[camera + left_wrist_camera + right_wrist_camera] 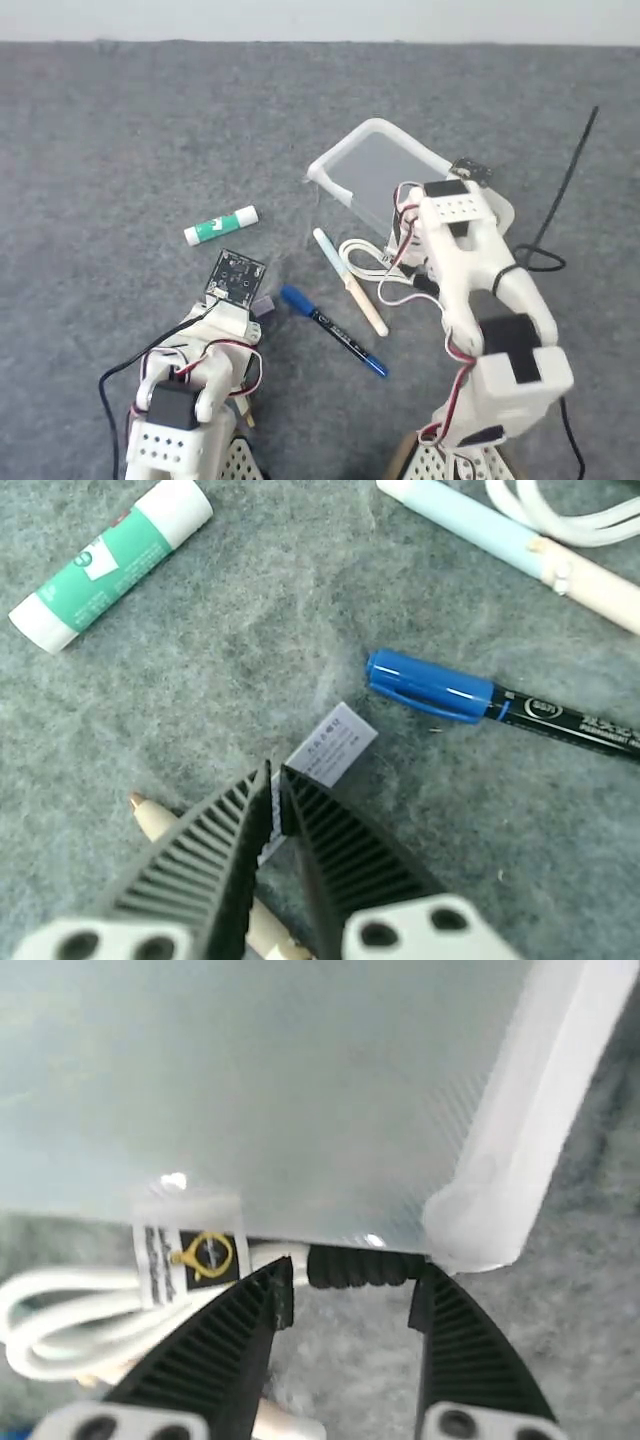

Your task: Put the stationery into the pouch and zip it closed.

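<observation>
The clear pouch (375,170) with a white rim (520,1110) lies at the back right. My right gripper (350,1295) is open at its near edge, and a black ribbed piece (365,1267) on a coiled white cable (365,262) lies between the fingertips. My left gripper (276,778) is shut and empty by a small grey-labelled eraser (333,742), low over the carpet. A blue marker (430,688) lies just past the eraser. Beyond it is a light-blue and beige pen (350,282). The green and white glue stick (221,226) lies farther left.
Grey carpet (120,150) covers the table, with open room at the left and back. A beige pencil tip (150,815) lies under my left fingers. The right arm (455,215) stands over the pouch's near right corner, with its wires looping beside it.
</observation>
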Available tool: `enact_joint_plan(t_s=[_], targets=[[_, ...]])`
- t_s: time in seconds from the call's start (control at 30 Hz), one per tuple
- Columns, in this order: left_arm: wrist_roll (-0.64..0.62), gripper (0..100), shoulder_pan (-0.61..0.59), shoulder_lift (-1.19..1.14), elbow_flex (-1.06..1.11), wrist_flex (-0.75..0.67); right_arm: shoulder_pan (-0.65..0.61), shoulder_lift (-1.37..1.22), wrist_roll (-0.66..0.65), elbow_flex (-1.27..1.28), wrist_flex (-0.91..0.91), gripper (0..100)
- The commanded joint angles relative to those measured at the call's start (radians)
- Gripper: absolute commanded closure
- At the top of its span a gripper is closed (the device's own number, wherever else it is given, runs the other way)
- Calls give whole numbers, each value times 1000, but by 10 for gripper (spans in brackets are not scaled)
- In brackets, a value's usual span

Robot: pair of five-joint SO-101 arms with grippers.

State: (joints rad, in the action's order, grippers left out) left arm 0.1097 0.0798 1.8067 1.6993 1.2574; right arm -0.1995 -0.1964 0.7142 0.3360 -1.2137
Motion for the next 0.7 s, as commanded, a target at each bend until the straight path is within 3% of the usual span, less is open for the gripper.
enact_joint_plan(t_s=[0.0, 0.5, 0.67], targets=[[0, 988, -2, 15, -15, 5, 31, -38, 14, -80, 7, 817], [0, 988, -2, 15, -15, 5, 68, -170, 6, -106, -4, 822], [0, 988, -2, 15, -15, 5, -8, -182, -28, -104, -70, 827]])
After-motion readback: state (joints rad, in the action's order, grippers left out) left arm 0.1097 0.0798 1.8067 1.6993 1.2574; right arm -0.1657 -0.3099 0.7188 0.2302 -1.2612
